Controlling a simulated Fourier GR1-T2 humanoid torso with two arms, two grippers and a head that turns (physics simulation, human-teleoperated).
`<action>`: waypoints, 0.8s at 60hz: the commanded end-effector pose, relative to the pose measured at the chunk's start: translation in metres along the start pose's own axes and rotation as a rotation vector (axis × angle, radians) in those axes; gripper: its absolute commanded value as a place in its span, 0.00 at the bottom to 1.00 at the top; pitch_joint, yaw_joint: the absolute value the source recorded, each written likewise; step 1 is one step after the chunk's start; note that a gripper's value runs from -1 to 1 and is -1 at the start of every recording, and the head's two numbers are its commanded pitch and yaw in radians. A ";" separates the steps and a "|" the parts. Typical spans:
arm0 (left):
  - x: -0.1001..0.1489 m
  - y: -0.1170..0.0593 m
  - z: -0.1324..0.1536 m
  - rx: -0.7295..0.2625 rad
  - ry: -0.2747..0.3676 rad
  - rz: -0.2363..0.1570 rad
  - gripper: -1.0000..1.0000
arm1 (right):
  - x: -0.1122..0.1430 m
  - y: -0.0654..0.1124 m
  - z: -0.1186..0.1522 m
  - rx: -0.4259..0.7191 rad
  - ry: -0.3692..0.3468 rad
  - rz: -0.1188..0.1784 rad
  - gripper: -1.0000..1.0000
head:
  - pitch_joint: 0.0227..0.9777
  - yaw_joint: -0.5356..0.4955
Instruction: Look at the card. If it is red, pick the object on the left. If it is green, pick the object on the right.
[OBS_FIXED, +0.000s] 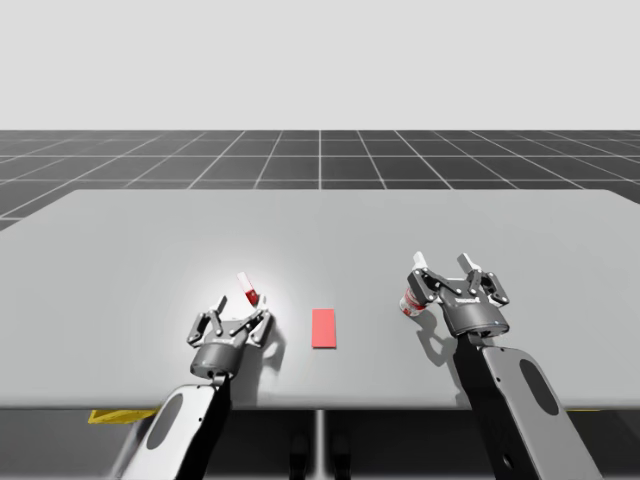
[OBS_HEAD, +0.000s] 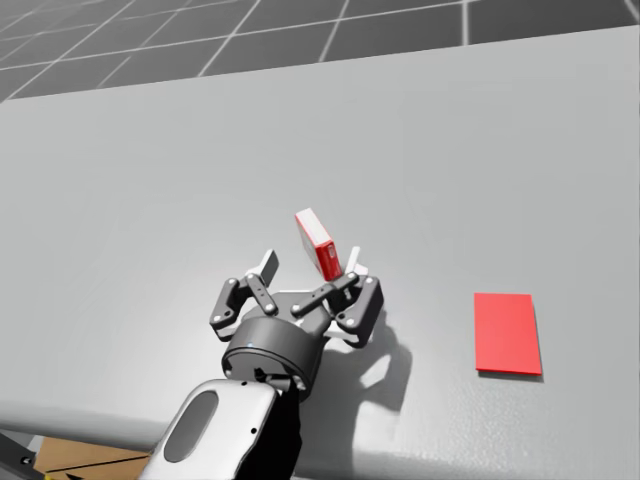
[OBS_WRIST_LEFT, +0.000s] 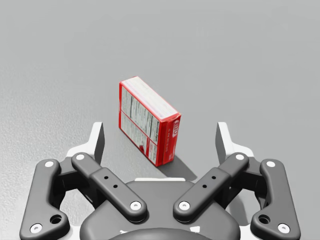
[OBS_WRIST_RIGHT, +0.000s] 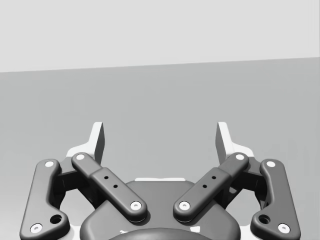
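A red card lies flat on the table between my arms. To its left stands a small red and white box, tilted. My left gripper is open just short of the box, which sits ahead of and between the fingers without touching them. On the card's right a red and white can stands beside my right gripper, which is open, raised, with nothing between its fingers.
The grey table stretches wide behind the objects. Its front edge runs just behind both wrists. A dark gridded floor lies beyond the far edge.
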 end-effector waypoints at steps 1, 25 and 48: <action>-0.004 -0.003 -0.018 0.032 0.036 0.010 0.00 | 0.000 0.000 0.001 0.000 -0.002 0.000 0.00 | 0.81 0.81; -0.007 -0.003 -0.038 0.091 0.055 0.004 0.12 | 0.002 0.000 0.002 -0.002 -0.006 -0.004 0.00 | 0.81 0.80; -0.014 -0.003 -0.036 0.090 0.106 0.004 1.00 | 0.002 -0.001 0.002 -0.004 -0.007 -0.005 0.00 | 0.75 0.80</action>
